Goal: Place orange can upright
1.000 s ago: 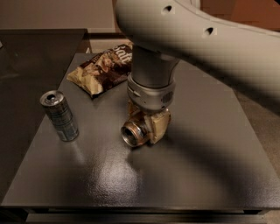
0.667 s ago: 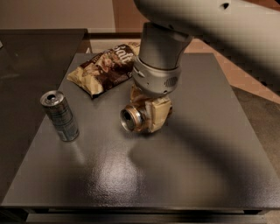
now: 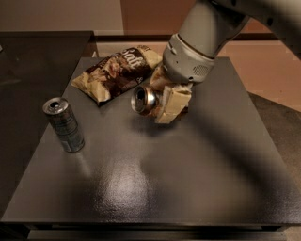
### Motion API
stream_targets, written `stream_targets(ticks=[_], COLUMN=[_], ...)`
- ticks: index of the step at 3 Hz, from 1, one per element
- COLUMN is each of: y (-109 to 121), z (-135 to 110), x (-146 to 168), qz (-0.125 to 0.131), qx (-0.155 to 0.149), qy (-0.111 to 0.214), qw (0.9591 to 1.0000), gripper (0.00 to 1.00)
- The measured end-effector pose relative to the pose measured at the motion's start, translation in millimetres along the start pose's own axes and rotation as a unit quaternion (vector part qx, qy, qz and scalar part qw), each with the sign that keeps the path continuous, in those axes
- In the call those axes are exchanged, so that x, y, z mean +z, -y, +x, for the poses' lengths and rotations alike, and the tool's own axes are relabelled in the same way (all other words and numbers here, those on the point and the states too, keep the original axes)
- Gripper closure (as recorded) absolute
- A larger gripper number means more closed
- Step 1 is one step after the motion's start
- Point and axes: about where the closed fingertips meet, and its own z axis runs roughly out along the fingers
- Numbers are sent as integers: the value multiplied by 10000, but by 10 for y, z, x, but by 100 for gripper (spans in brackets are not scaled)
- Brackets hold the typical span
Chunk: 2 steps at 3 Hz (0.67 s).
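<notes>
My gripper [image 3: 165, 100] is clamped around the orange can [image 3: 143, 100], held sideways toward the counter's [image 3: 164, 183] far edge, just beside a snack bag [image 3: 115, 73]. A silver can [image 3: 64, 124] stands near the left edge.

a dark grey table [image 3: 155, 188] is seen in the middle, and light is thrown back from its shiny top. a darker surface [image 3: 37, 56] is set beside it on the left. a pale wall [image 3: 61, 14] and a brown panel [image 3: 150, 16] are seen behind. tan floor [image 3: 268, 66] is seen on the right. the gripper [image 3: 162, 96] is held just over the table's back part.
</notes>
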Motion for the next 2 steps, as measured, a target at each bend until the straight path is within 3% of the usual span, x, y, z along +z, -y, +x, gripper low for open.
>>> stream_targets(ticks=[1,2], y=[0,-37], z=[-3,3], x=[-114,-201], qz=[420,776], qx=[551,1046], qy=[851,1636], qw=[9940,9779], gripper=[100,100])
